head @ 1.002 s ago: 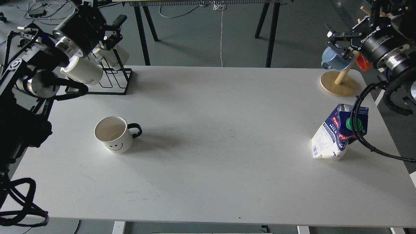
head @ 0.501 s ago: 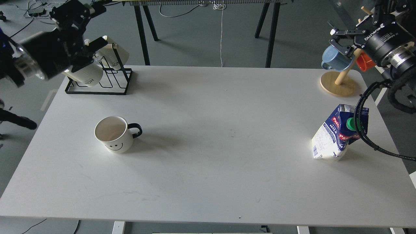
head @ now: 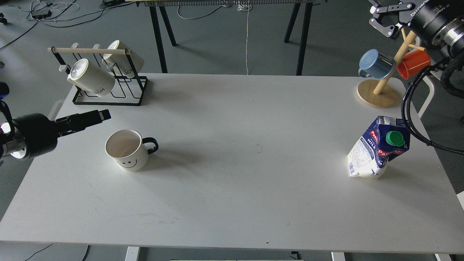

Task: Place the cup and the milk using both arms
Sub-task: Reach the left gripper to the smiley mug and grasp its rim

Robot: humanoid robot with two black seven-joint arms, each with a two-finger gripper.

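Left gripper (head: 103,115) dropped from rack to left edge beside cup (head: 127,150), finger gap unclear. Right gripper (head: 386,20) rose, spread, empty. Milk (head: 377,152) near right edge.

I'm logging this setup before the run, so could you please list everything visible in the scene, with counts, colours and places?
smiley cup: one, white with black handle, upright on the table's left part.
milk carton: one, blue and white with green cap, standing on the table's right part.
table: one, white, filling most of the view.
wire rack: one, black with a wooden bar, far-left corner of the table.
white mugs: two, hanging on the wire rack.
wooden mug tree: one, pale wood, far-right corner.
blue mug: one, on the tree's left side.
orange mug: one, on the tree's right side.
left gripper: black, left of the smiley cup, holding nothing.
right gripper: black, open, above the mug tree.
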